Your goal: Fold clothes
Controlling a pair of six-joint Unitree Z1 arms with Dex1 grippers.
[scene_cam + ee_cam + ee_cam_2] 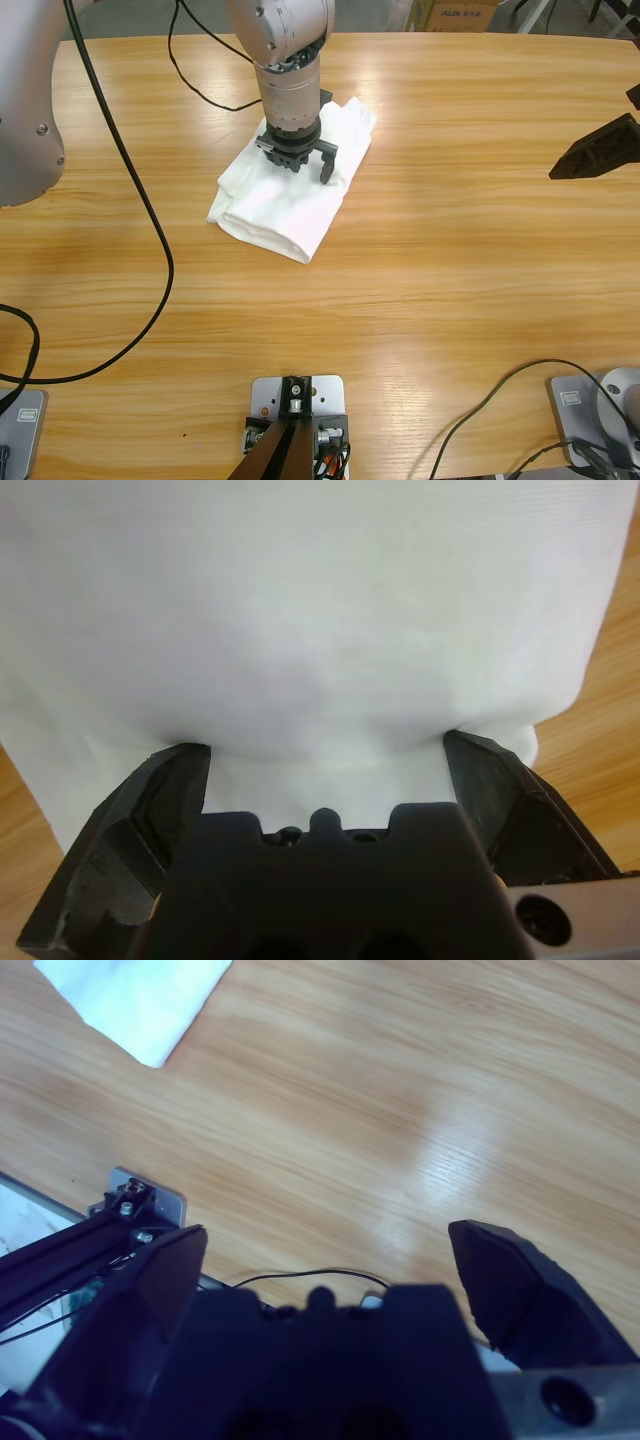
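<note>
T-shirt (285, 200) lies folded into a thick white bundle.

The left arm comes down from the top of the high view, its silver forearm nearly vertical and its wrist pointing straight down. The left gripper (298, 160) sits at the foot of that forearm with its two black jaws spread wide apart; in the left wrist view the left gripper (325, 755) shows white cloth filling the whole gap between the jaws and pressing against their tips. The right arm shows only at the right edge of the high view, where the right gripper (600, 150) reaches inward, held above the tabletop. In the right wrist view the right gripper (330, 1250) has its jaws spread wide, nothing between them.
</note>
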